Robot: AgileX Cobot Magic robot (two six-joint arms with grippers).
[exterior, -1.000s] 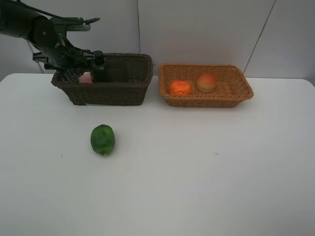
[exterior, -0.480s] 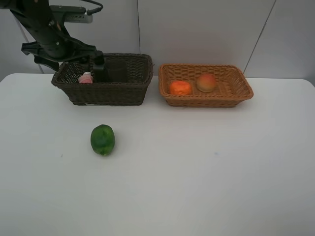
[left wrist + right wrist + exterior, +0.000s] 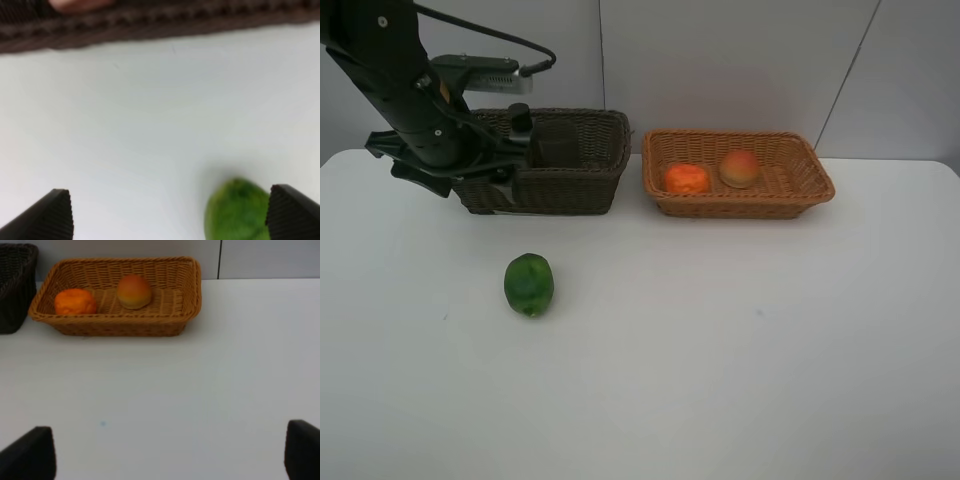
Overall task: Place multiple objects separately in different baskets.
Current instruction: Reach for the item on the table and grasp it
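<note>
A green round fruit (image 3: 528,285) lies alone on the white table, in front of the dark brown basket (image 3: 580,175). The left arm (image 3: 430,125) leans over that basket's front left corner. My left gripper (image 3: 172,215) is open and empty above the table, with the green fruit (image 3: 237,210) close to one finger. A dark pump bottle (image 3: 523,128) stands in the dark basket. A pink blur (image 3: 80,4) shows behind the basket wall. The tan basket (image 3: 800,190) holds a tangerine (image 3: 687,178) and a peach (image 3: 739,167). My right gripper (image 3: 167,460) is open and empty.
The two baskets stand side by side at the table's far edge, before a white wall. The right wrist view shows the tan basket (image 3: 190,295) some way ahead, and a corner of the dark basket (image 3: 15,285) beside it.
The left arm has swung from above the dark basket's back left down to its front left corner. It now hides the pink bottle in the exterior view. Nothing else has moved.
</note>
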